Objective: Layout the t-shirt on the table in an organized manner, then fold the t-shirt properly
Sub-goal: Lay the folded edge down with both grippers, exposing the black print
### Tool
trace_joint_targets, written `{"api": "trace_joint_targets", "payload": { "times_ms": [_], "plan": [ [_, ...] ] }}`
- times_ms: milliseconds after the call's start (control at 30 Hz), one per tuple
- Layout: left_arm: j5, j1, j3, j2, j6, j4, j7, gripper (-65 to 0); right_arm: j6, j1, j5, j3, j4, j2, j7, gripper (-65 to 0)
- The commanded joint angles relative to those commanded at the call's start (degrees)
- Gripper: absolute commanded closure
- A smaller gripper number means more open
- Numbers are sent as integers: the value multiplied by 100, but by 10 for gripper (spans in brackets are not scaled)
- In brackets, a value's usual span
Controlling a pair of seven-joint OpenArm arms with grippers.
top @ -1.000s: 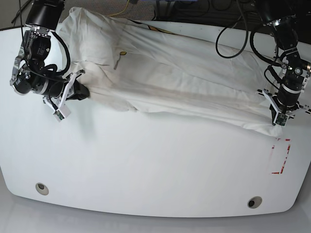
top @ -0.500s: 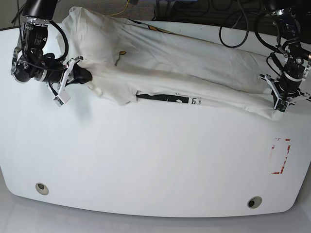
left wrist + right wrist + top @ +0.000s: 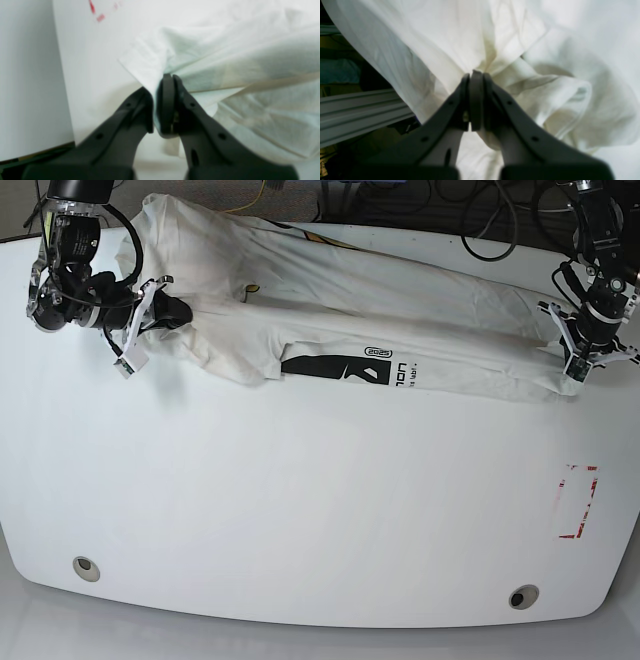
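Observation:
The off-white t-shirt lies stretched across the far half of the table, with a strip of black print showing along its near edge. My left gripper is shut on the shirt's right corner; in the left wrist view the gripper pinches a fold of t-shirt cloth. My right gripper is shut on bunched fabric at the shirt's left end; the right wrist view shows the gripper closed on creased t-shirt cloth.
A red tape rectangle marks the table at the right. Two metal grommet holes sit near the front edge. Cables hang behind the table's far edge.
Both grippers have moved toward the far edge, dragging the t-shirt with them. The near edge flipped, so the black print now shows.

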Motion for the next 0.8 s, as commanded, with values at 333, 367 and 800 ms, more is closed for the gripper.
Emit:
{"api": "trace_joint_targets", "payload": {
  "times_ms": [333,367,800],
  "plan": [
    [0,-18,9,-18,0,-18,334,-138,0,0,0,0,0,0,0,-333],
    [0,-26,9,-18,0,-18,396,-188,0,0,0,0,0,0,0,-348],
    [9,-44,-114,-18,35,-18,545,-540,0,97,-18,0,26,26,0,-368]
  ]
}}
